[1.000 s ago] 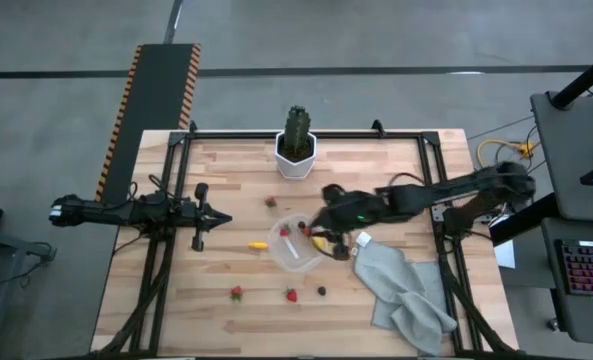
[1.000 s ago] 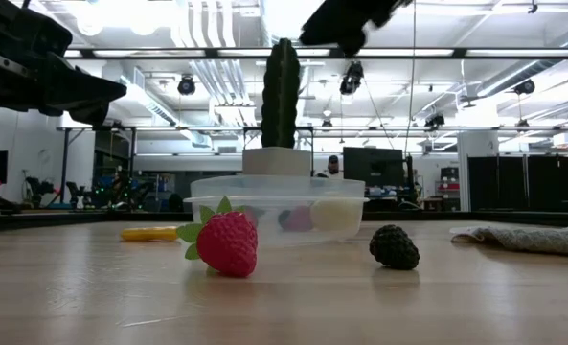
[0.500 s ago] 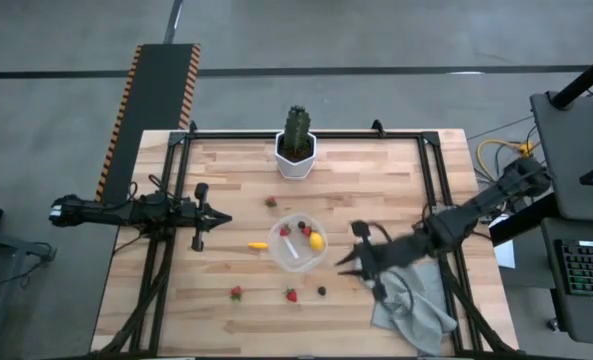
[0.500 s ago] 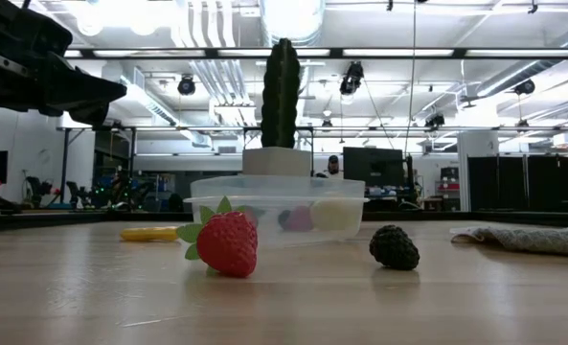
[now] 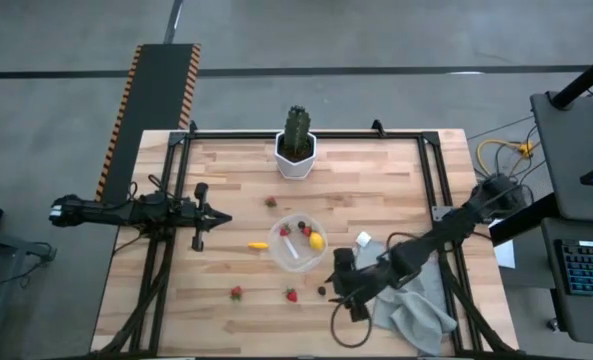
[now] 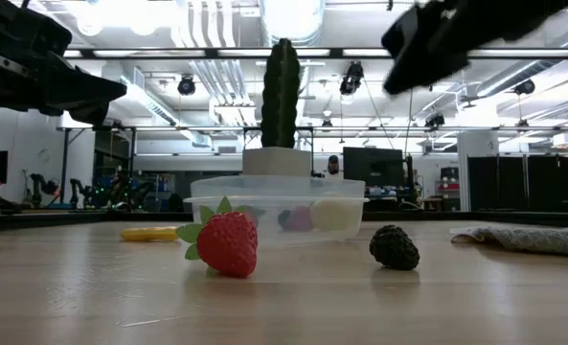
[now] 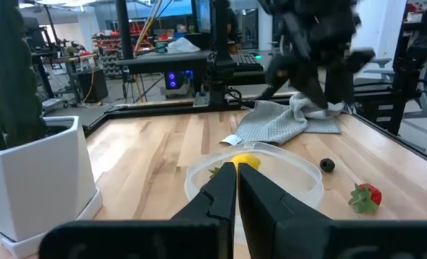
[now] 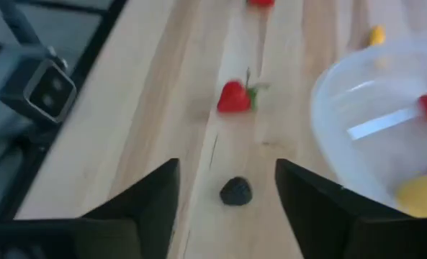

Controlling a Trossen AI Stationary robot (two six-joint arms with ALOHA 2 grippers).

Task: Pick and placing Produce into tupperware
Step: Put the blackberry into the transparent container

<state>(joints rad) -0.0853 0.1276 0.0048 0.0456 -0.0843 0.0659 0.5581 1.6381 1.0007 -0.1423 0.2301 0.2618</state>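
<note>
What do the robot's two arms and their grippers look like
Both arms are dark, slim and jointed. The left gripper has two black wedge-shaped fingers tapering to flat tips. The right gripper has matching broad black fingers, and a dark cable loops beneath that arm in the high view.

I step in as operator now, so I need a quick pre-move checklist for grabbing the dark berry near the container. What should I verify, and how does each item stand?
1. Right gripper fingers spread: ok, open and empty.
2. Dark berry lined up: ok, it sits between the fingers in the right wrist view, apart from the strawberry.
3. Gripper low enough: not ok, the low view shows it above the table.
4. Tupperware free to receive: ok, open top, lemon inside.
5. Left gripper out of the way: ok, parked shut at the table's left side.
6. Grey cloth clear of the berry: ok.
</note>
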